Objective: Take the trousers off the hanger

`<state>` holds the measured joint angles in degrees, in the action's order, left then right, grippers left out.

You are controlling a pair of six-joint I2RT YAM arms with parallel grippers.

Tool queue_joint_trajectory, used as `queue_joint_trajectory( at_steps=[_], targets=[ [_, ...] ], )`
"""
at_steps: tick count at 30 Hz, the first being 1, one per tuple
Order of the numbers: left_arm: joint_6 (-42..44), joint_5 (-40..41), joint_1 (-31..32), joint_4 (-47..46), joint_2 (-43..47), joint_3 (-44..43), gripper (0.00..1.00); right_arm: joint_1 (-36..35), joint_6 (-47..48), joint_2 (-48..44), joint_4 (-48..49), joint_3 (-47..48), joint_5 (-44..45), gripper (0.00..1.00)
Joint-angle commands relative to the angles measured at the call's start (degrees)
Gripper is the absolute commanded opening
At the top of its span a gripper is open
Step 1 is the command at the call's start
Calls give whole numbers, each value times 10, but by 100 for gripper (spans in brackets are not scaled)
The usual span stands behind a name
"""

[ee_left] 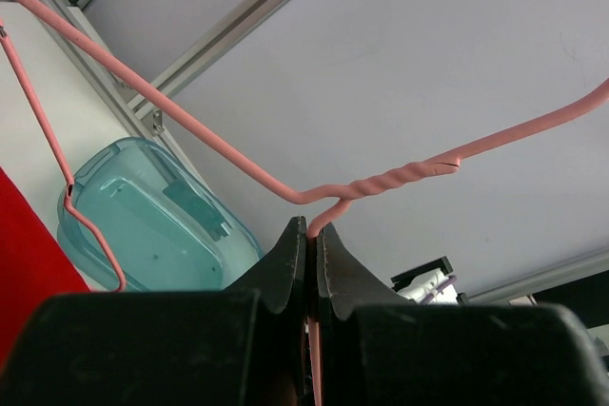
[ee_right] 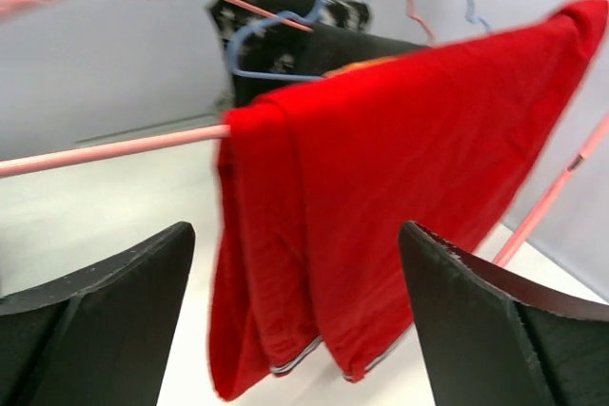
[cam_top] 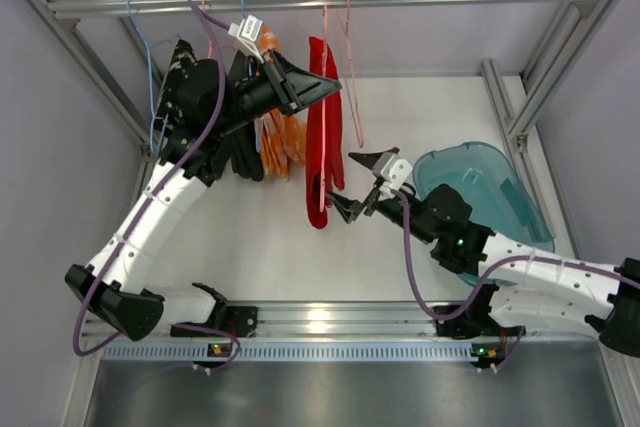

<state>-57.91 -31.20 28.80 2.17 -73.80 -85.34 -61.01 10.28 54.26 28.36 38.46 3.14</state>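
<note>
Plain bright red trousers hanging folded over a pink hanger above the worktop — hem edges dangling, left claw clamping the hanger's neck, right claw gaping apart beside the cloth

White shells and black joints are noted on the left arm and right arm. A purple cable is routed along each. Black wedge-shaped fingers are fitted to the left hand and right hand.

Top looks down; close wrist views share the pink hanger.
</note>
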Motion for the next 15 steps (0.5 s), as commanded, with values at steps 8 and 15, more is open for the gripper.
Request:
queue_joint_trajectory(
  at_steps=[8, 15],
  targets=[
    [18, 6, -1, -93, 11, -47, 0, -9, 61, 87, 55, 99, 171, 72],
    [22, 4, -1, -93, 19, -36, 0, -1, 71, 86, 57, 105, 168, 67]
  ],
)
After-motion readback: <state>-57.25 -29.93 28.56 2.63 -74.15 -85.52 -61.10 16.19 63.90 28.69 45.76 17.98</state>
